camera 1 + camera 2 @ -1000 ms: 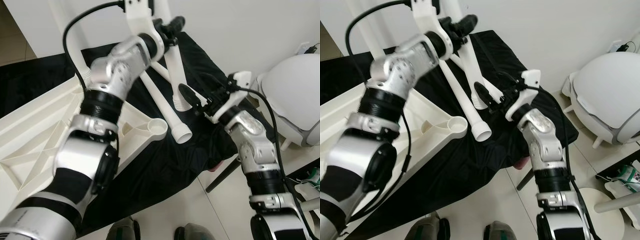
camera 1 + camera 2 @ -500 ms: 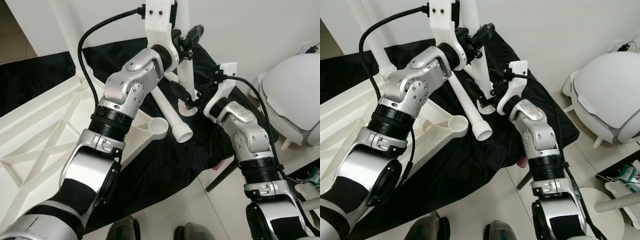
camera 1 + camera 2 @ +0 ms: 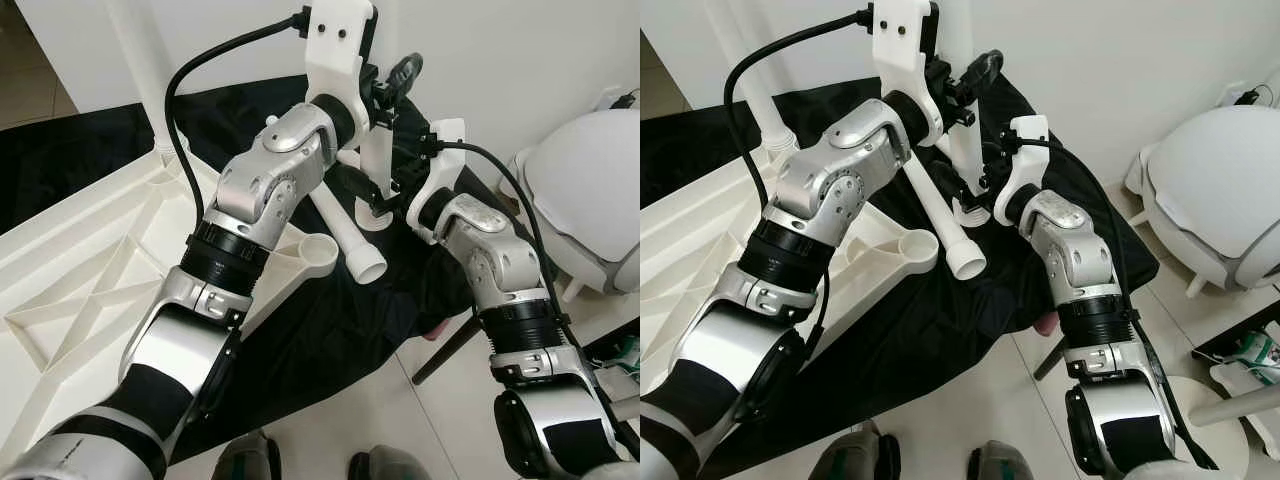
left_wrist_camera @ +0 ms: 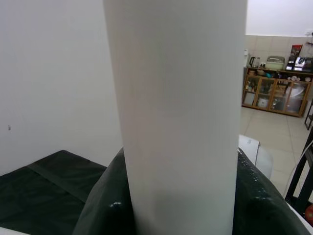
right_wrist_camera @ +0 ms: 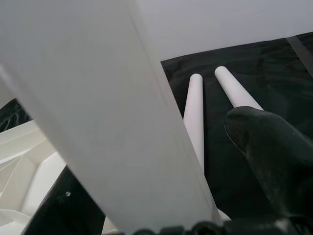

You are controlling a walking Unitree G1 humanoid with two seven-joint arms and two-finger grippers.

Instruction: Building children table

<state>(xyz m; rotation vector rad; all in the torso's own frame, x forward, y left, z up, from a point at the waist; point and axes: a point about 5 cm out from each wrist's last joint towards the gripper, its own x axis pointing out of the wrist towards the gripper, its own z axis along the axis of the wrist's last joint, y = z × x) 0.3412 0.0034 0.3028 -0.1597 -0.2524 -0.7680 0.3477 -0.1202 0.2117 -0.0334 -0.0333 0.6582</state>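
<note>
- On your far left lies the white tabletop (image 3: pixel 90 280), turned underside up so its ribs show, with one leg (image 3: pixel 140 70) already standing upright in a far socket.
- An open round socket (image 3: pixel 322 254) sits at the tabletop's near corner, beside the black cloth (image 3: pixel 330 340).
- A loose table leg (image 3: pixel 345 235) lies on the cloth, its open end just beside that socket.
- Your left claw (image 3: pixel 385 85) is closed on the upper part of a held table leg (image 3: pixel 376 160), which stands nearly upright; the left wrist view has that white tube between the two black fingers (image 4: pixel 105 215).
- Your right claw (image 3: pixel 375 190) sits at the lower part of the same held leg; whether it grips is not clear to you.
- The right wrist view shows two more legs (image 5: pixel 195 112) lying side by side on the cloth.
- At your far right stands a white domed appliance (image 3: pixel 585 200) on the tiled floor (image 3: pixel 420 420).
</note>
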